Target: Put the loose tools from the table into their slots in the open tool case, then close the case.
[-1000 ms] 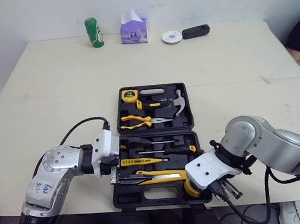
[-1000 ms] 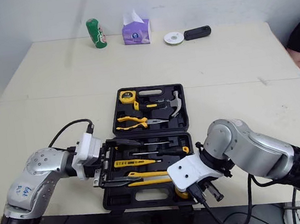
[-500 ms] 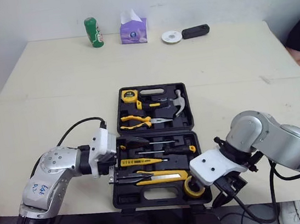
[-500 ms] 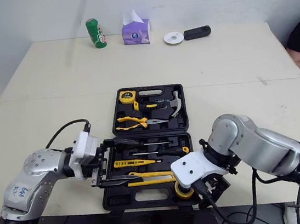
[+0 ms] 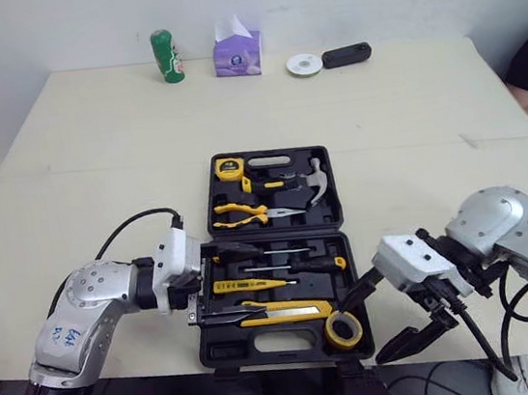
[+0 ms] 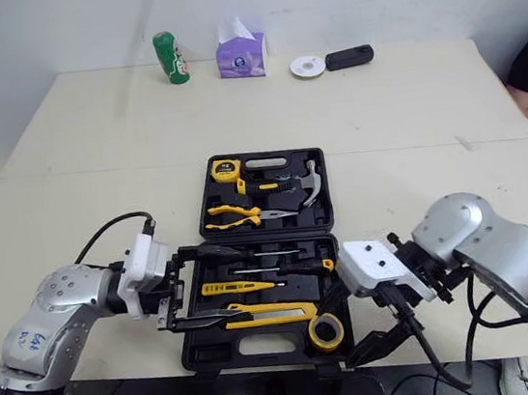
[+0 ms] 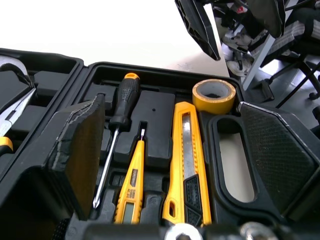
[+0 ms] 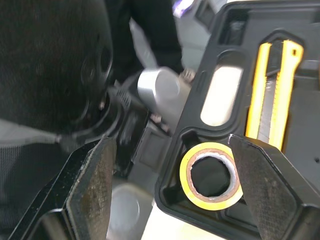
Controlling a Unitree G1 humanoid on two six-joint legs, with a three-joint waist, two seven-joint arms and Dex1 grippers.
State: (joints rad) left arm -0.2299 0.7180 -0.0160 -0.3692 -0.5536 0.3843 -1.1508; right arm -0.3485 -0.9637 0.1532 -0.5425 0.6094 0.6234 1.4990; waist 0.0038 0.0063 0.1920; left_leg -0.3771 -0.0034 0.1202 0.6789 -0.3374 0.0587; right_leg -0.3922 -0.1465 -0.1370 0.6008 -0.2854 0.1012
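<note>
The right end effector (image 5: 387,318) is hanging open by the surface's (image 5: 91,142) near edge, beside the yellow tape roll (image 5: 343,328) lying in the tool case (image 5: 268,151). The left end effector (image 5: 209,285) is gaping open, apparently reaching in over the case's left part. A green can (image 5: 166,56) is standing far behind.

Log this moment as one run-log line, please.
tool case: open | tape roll: in near-right slot | right gripper: open, beside roll, not touching | left gripper: open at case's left edge | next: likely close right gripper
</note>
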